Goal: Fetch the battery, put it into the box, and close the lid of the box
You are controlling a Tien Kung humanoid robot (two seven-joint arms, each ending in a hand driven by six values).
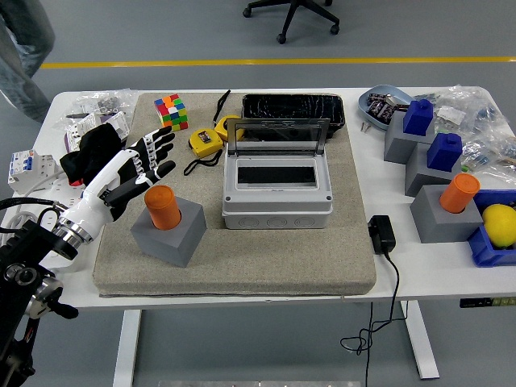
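My left hand (133, 169) is at the left of the frame, over the left edge of the grey mat (234, 266). My fingers (161, 145) are spread wide and hold nothing. My right hand is not in the picture.

Just right of my hand, and a little below it, is the battery (163, 207). It is the fat orange tube that stands up in a grey block (169, 231). My thumb is very near its top, but I can't tell if it touches.

I think the battery is hard and stiff, so a squeeze will not hurt it. It looks smooth and round, so it may slip or roll. It is likely a bit heavy for its size. Only the top part sticks out of the block, so that is where I should hold it. I would put my thumb on one side and my fingers on the other side, then pull straight up.

In the middle of the frame is the grey box (276, 187). Its clear lid (276, 135) stands open at the back, and the hole in the top is free.

At the right of the frame is one more orange tube (459, 193) in its own grey block, far from my hand.
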